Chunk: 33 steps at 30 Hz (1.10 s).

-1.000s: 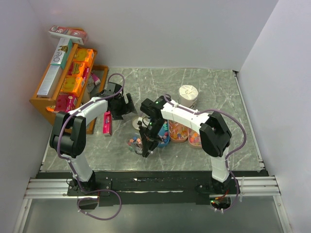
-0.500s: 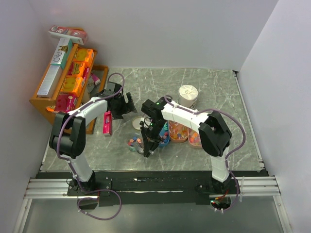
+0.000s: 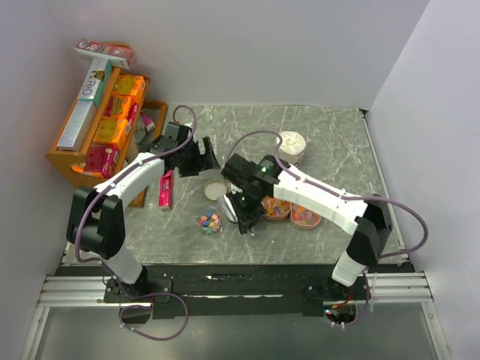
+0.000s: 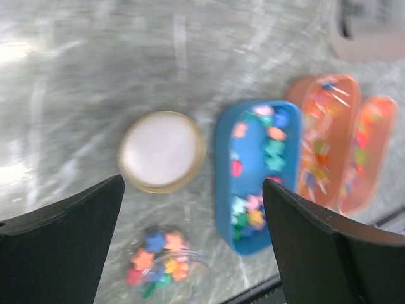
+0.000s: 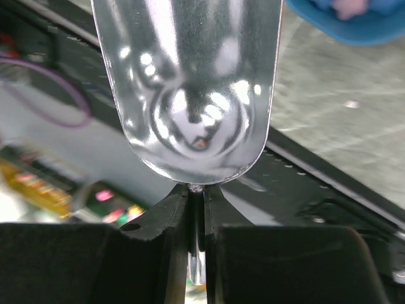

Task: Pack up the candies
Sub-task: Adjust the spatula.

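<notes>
My right gripper pinched on a metal spoon, left gripper wide behind the white lid, just left of the blue tray

Bowl of the spoon cut off by the top edge, blue tray cropped at the top right corner, candies and orange trays blurred from the left wrist, cup cropped.

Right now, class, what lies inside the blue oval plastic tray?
Small star-like candies in pink, green, blue and orange lie loose in the blue oval plastic tray. From overhead the right arm largely covers it; anything beneath the top candies is hidden.
</notes>
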Each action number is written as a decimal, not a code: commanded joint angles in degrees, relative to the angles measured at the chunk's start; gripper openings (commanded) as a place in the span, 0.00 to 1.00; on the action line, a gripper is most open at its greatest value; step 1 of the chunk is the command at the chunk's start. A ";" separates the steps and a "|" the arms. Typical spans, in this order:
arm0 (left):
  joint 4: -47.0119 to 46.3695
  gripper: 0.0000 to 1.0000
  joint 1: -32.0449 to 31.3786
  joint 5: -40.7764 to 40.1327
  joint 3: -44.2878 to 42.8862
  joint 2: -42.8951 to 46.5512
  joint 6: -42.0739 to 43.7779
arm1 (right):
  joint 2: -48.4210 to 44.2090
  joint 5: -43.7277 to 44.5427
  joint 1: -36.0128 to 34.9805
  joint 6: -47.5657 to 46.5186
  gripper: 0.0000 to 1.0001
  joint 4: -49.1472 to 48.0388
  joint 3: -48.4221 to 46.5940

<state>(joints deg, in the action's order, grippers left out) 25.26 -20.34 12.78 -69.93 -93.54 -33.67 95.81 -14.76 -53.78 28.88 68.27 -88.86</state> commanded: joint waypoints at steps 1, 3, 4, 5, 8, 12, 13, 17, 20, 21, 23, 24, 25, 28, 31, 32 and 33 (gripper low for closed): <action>-4.59 0.97 -2.33 7.16 -1.26 3.18 3.17 | -4.31 16.07 -3.08 1.78 0.00 -1.38 4.21; -5.74 0.98 -3.91 8.31 -0.91 3.71 4.48 | -6.24 18.79 -3.96 2.40 0.00 -1.74 5.89; -6.88 0.98 -4.53 10.06 -0.82 4.50 5.19 | -6.86 20.81 -4.23 2.75 0.00 -1.91 6.41; -7.67 0.98 -5.75 10.95 -0.39 4.85 5.72 | -8.17 21.52 -4.40 2.84 0.00 -2.26 7.38; -10.56 0.99 -8.30 14.28 1.19 6.52 7.74 | -10.28 23.81 -4.40 3.55 0.00 -2.35 8.96; -14.00 0.99 -9.72 20.08 4.80 8.98 10.89 | -12.66 24.08 -4.40 3.28 0.00 -3.22 10.20; -14.27 0.99 -9.72 20.79 5.33 9.94 11.43 | -13.27 23.82 -4.40 2.85 0.00 -3.75 10.55; -14.71 0.98 -11.30 22.82 6.12 10.22 13.45 | -16.35 22.50 -4.32 2.84 0.00 -5.87 11.25; -13.57 0.95 -12.62 21.60 5.51 8.64 14.16 | -18.37 22.76 -4.32 2.93 0.00 -6.92 11.16; -13.22 0.95 -12.80 20.89 5.42 8.29 14.25 | -18.81 22.76 -4.32 3.02 0.00 -7.01 11.16; -12.95 0.92 -12.88 19.66 5.51 7.41 14.25 | -20.13 22.85 -4.23 3.28 0.00 -7.36 10.99; -12.95 0.91 -12.80 19.31 5.68 7.14 14.33 | -20.48 22.85 -4.23 3.37 0.00 -7.19 10.90; -12.86 0.91 -12.80 18.78 5.68 6.79 14.33 | -20.92 22.68 -4.14 3.46 0.00 -7.27 10.73; -12.86 0.89 -12.88 18.25 5.51 5.83 13.98 | -22.42 23.20 -4.05 3.90 0.00 -6.92 10.20; -13.30 0.87 -12.89 18.42 5.95 5.12 13.55 | -23.91 23.38 -3.79 4.16 0.00 -6.66 9.32; -13.56 0.86 -12.88 18.51 6.12 4.86 13.46 | -24.52 23.73 -3.70 4.34 0.00 -6.40 8.71; -13.65 0.85 -12.88 18.60 6.12 4.68 13.28 | -24.70 23.99 -3.70 4.69 0.00 -6.05 8.44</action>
<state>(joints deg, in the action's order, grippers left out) 12.67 -33.45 33.41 -64.12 -86.87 -21.78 75.85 6.81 -57.78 32.14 63.96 -77.60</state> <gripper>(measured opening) 0.867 0.153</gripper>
